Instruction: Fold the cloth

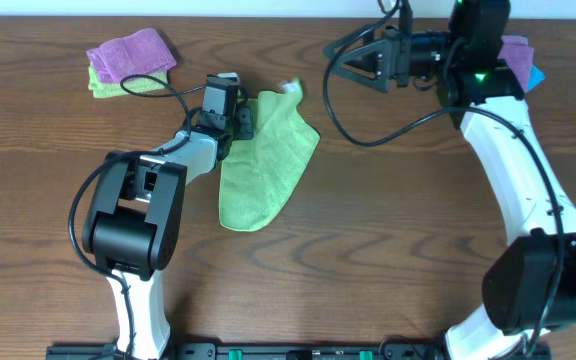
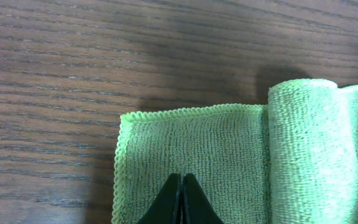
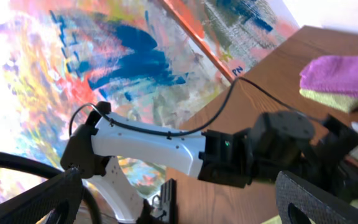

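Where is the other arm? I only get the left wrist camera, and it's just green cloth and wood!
Observer: The right fingers are near the far edge of the table, to the right of the cloth. They are wide open and hold nothing.
Operator: Does my cloth have a tag?
Observer: Yes, a small white tag sticks out at its far corner.
Operator: Are there other towels?
Observer: A purple towel lies on a yellow-green towel at the far left.
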Tool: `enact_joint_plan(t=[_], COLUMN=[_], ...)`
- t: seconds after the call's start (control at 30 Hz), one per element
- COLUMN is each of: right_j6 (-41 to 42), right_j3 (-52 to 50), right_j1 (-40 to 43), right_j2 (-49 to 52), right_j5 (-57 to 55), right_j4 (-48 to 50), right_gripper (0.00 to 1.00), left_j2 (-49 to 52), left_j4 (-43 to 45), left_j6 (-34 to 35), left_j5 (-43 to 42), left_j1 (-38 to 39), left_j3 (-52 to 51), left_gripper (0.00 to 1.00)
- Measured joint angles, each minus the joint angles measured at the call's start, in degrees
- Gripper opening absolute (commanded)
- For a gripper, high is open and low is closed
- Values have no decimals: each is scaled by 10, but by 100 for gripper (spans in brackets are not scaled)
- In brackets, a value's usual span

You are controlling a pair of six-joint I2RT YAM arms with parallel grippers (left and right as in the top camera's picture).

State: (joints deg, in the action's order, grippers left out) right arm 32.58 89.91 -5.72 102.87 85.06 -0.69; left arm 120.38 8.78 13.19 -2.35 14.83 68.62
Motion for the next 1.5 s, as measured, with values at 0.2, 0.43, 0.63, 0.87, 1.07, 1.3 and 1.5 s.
enact_joint_plan(t=[0.2,0.43,0.63,0.87,1.07,1.3,1.5], right_j6=[-6,-162,-293,-365,-373,-365,-350], right_j3=[-26,-76,-89,-87,-88,-87,-87], right_j1=[29,27,-7,-57,-56,-56,-57], right_j2=[9,11,17,76,168,177,196], right_j5=[2,-153,-348,-481,-480,-442,-415], right_j4=[-24,-337,-403,-384,-338,-284,-235], right_gripper=[96,99,99,98,99,99,99], left_j2=[0,0,0,0,0,0,0], left_j4=[0,-5,-7,-11,-20,-20,-20], left_j6=[0,0,5,18,19,20,20], left_j5=[1,6,9,11,11,11,11], left_j1=[0,0,0,0,0,0,0], left_j3=[0,2,3,4,7,8,8], left_gripper=[6,6,6,5,6,6,6])
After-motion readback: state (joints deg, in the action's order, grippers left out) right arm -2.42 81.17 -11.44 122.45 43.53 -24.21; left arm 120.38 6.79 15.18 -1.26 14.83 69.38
